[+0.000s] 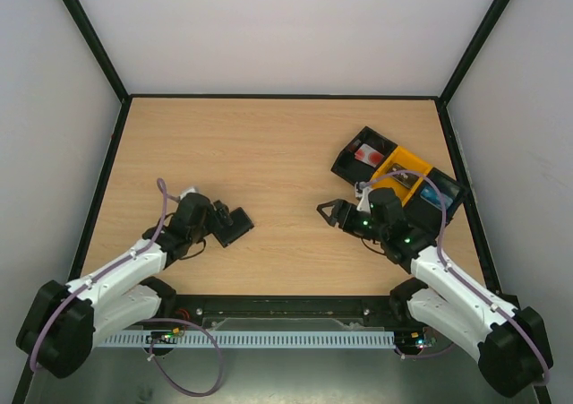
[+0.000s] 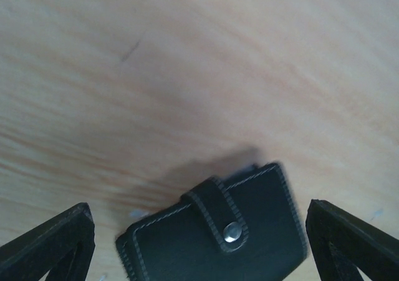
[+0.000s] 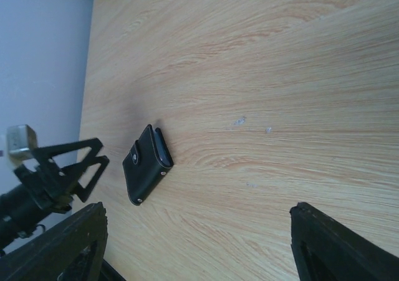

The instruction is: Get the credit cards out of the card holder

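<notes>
The black card holder (image 1: 235, 228) lies flat on the wooden table at centre left, folded shut with its snap strap fastened. In the left wrist view the card holder (image 2: 212, 237) sits low in the frame, between and below my two fingers. My left gripper (image 1: 222, 219) hovers open right at its near-left side, with nothing in its jaws. From the right wrist view the card holder (image 3: 147, 166) shows a bluish edge at its open side, and the left gripper (image 3: 93, 162) is just beside it. The credit cards are hidden. My right gripper (image 1: 332, 214) stands open and empty over bare table, well right of the holder.
A long black-and-yellow tray (image 1: 341, 164) lies at the back right, behind my right arm. It holds a small red-and-white object (image 1: 365, 153) and a small blue object (image 1: 434, 196). Black frame rails edge the table.
</notes>
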Motion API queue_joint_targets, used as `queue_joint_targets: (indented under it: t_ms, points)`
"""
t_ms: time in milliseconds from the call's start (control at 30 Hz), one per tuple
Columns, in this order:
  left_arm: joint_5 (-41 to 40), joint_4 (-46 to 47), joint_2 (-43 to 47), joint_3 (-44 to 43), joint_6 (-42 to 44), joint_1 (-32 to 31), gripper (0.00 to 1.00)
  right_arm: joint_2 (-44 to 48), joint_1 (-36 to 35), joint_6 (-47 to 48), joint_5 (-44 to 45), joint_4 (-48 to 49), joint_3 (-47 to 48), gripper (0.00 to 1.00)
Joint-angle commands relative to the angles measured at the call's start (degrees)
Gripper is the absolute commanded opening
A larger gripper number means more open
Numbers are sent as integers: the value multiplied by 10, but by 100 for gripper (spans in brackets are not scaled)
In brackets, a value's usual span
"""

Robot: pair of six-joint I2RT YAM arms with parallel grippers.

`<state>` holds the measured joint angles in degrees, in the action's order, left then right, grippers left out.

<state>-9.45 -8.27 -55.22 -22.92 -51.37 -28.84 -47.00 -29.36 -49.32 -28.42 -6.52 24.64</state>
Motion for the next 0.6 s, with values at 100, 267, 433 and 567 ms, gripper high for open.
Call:
queue_joint_targets:
  t_ms: [100, 267, 433, 567]
  points:
    - [87, 62, -37, 36, 7, 0, 88, -18, -16, -4, -3, 40, -22, 73]
    - [139, 102, -40, 56, -9, -20, 77, -26, -36, -28, 8, 79, -40, 68]
    - [198, 228, -55, 109, -68, -72, 59, -75, -79, -23, 33, 104, -27, 68]
    - [228, 248, -81, 93, -77, -96, 57, -135, -115, -32, 46, 135, -11, 68]
